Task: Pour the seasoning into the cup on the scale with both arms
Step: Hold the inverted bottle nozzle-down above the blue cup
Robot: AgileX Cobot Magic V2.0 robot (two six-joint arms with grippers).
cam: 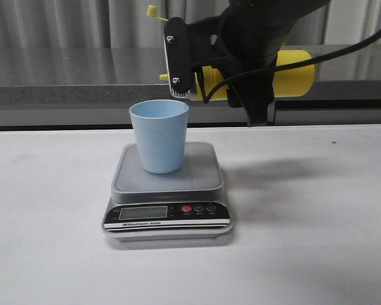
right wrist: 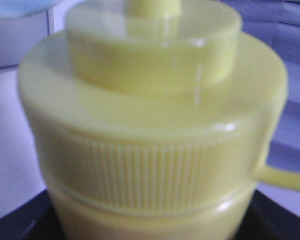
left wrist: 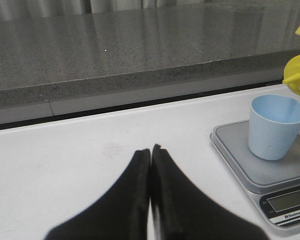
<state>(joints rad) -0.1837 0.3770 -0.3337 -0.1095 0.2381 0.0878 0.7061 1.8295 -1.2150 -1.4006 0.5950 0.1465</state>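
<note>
The yellow seasoning bottle [cam: 295,73] lies on its side in the air, held by my right gripper [cam: 238,76], which is shut on it. Its nozzle [cam: 163,77] points left, just above and behind the rim of the pale blue cup [cam: 159,136]. The small cap [cam: 152,11] hangs off on its tether. The cup stands upright on the grey scale [cam: 200,175]. The bottle [right wrist: 150,125] fills the right wrist view, with dark fingers [right wrist: 15,225] at its sides. My left gripper [left wrist: 150,150] is shut and empty over the table, left of the scale [left wrist: 235,155] and cup [left wrist: 276,127].
A grey stone ledge [cam: 63,79] runs along the back of the white table [cam: 317,241], with curtains behind it. My right arm's black panel [cam: 178,57] hangs above the cup. The scale's black front panel [cam: 167,213] faces the front edge.
</note>
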